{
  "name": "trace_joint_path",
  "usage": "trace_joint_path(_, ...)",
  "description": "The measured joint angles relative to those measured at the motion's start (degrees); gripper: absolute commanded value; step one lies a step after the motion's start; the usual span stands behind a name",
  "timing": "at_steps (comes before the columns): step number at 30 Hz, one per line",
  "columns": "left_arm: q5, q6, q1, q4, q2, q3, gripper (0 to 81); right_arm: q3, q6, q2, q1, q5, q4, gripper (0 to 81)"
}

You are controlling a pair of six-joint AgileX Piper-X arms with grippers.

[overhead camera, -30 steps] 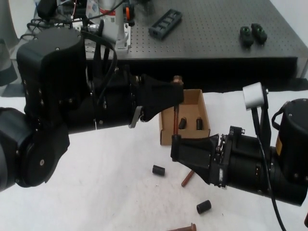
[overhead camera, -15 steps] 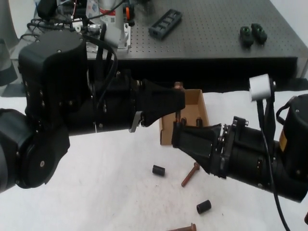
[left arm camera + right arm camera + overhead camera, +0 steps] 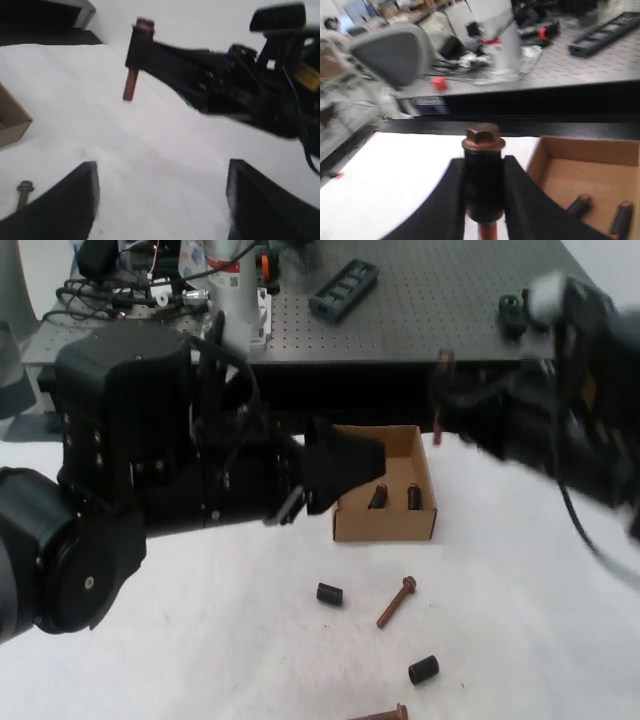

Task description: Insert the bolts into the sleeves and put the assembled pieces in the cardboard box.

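Two arms have parted since a second ago, when their grippers met just above the cardboard box with a bolt upright between them. The left arm (image 3: 130, 490) fills the left of the high view. Its left gripper (image 3: 162, 167) hangs with fingers spread wide and nothing between them, so it has let go. The right arm (image 3: 590, 370) has swung up into the upper right of the high view, smeared by its motion. The right gripper (image 3: 483, 172) is clenched on a black sleeve (image 3: 482, 192) with the bolt (image 3: 483, 136) through it, copper head above the fingers and shank showing below. I read that as one insertion finished and the piece left wholly with the right arm. What seems to remain for it is a trip back over the box and a drop.

The cardboard box (image 3: 385, 523) sits open at the centre of the high view, with two assembled pieces (image 3: 378, 497) lying side by side in it. Below it on the white cloth lie a loose bolt (image 3: 396, 602) and, at the bottom edge, a second loose bolt (image 3: 380, 713). A loose sleeve (image 3: 329, 593) lies left of the first bolt and a second loose sleeve (image 3: 423, 670) lower right. By that count, two more pairs are still to be assembled.
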Motion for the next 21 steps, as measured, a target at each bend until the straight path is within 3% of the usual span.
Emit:
trace_joint_path(5, -2.2, 2.3, 0.0, 5.8, 0.0, 0.0, 51.5, -17.0, -7.0, 16.7, -4.0, 2.9, 13.5, 0.4)
trace_joint_path(15, -4.5, 4.2, 0.0, 11.5, 0.0, 0.0, 51.5, -47.5, -13.1, 48.2, -3.4, 9.5, 36.9, 2.1)
trace_joint_path(17, -4.5, 4.2, 0.0, 11.5, 0.0, 0.0, 51.5, -51.2, -13.2, 52.8, -3.4, 10.2, 41.7, 11.3)
trace_joint_path(21, -4.8, 4.2, 0.0, 12.0, 0.0, 0.0, 51.5, -52.5, -13.7, 54.5, -3.4, 10.2, 44.7, 40.0)
